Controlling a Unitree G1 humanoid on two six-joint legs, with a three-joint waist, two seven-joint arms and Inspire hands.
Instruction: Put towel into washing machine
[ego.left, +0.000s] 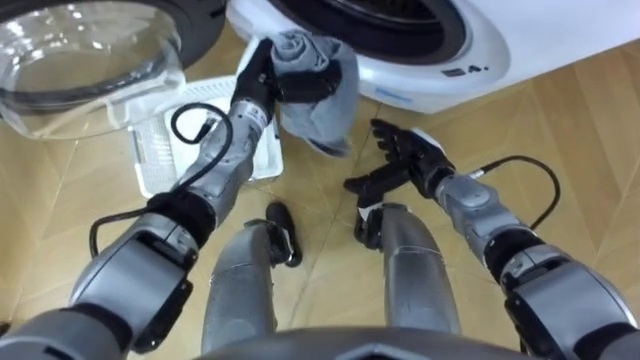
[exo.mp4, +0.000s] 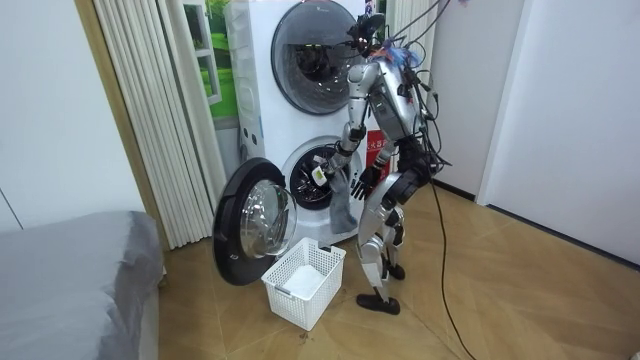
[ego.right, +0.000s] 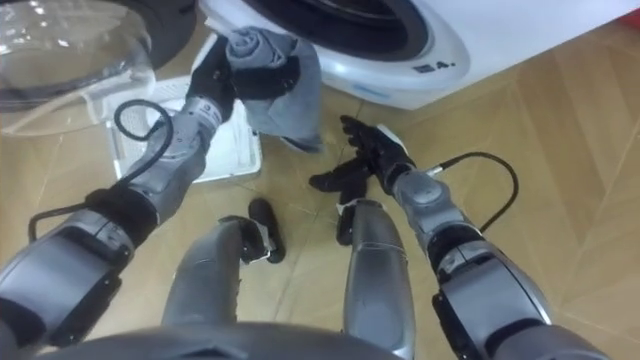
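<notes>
Room view: the robot stands on the wooden floor close in front of two stacked white machines, leaning a little toward the lower one.
Washing machine (exo.mp4: 305, 170): the lower unit, white, with its dark round opening uncovered; in the eye views its white rim runs along the top edge.
Door (exo.mp4: 255, 222): round with a glass centre, swung wide open toward the room view's left; in the eye views it lies at the upper left.
Basket (exo.mp4: 303, 283): white and latticed, on the floor below the open door, just beside the robot's feet.
Towel (ego.left: 318, 85): grey, bunched at the top and hanging loose below, held in the air just in front of the opening's lower rim, not yet inside the drum.
Left hand (ego.left: 258, 78): raised toward the opening, fingers clenched round the towel's bunched top.
Right hand (ego.left: 408, 155): lower, to the right of the towel and not touching it; fingers released and spread, holding nothing.
</notes>
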